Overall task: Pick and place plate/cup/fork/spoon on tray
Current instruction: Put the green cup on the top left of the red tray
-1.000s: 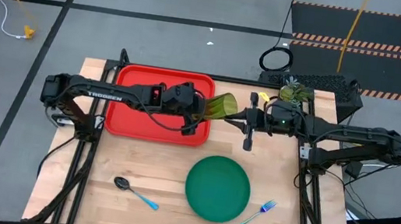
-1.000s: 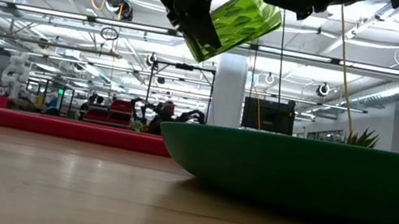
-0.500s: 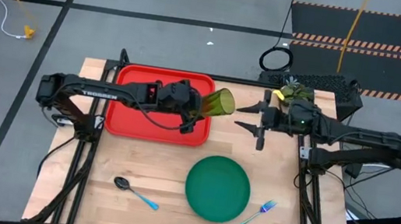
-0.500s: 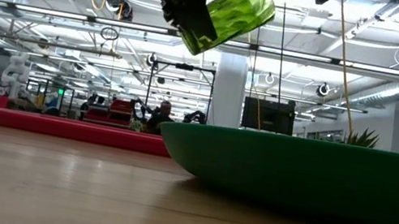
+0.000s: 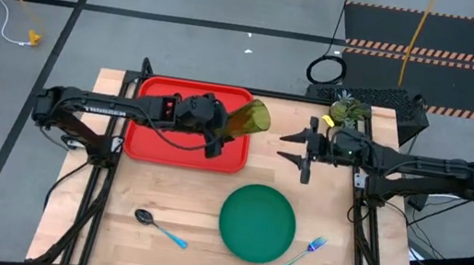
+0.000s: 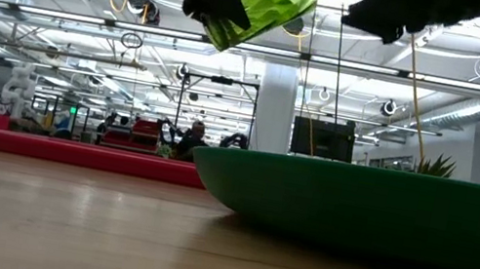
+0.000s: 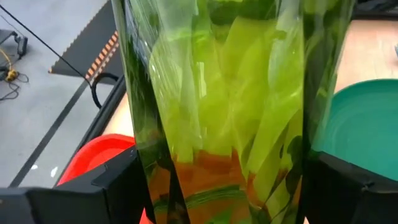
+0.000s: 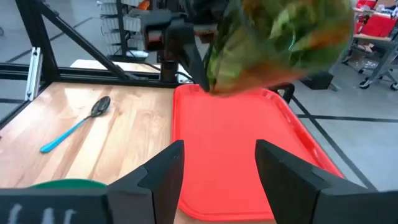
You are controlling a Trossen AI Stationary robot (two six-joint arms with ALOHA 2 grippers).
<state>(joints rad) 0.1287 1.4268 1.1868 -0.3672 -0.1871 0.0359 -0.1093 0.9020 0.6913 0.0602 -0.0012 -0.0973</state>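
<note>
Lying nearest on the wooden table (image 5: 163, 196) are the spoon (image 5: 160, 227), the plate (image 5: 258, 222) and the fork (image 5: 298, 255), well apart from both arms; in the low view bare wood fills the foreground and the plate hides the right part of the room behind it, while both arms are cut off at the top edge. Farther back, the left gripper (image 5: 219, 132) grasps the cup (image 5: 250, 119), tilted on its side and raised above the right end of the tray (image 5: 148, 138); the wrist view shows the cup wedged between its two fingers (image 7: 106, 186), blocking nearly everything beyond. To the right, the right gripper (image 5: 308, 149) hangs over bare wood between tray and table edge, jaws spread and empty, near the cup but apart from it. Past the table's far corner sits what looks like a small potted plant (image 5: 346, 107), hard to make out. Beyond lies grey floor with cables and striped mats.
</note>
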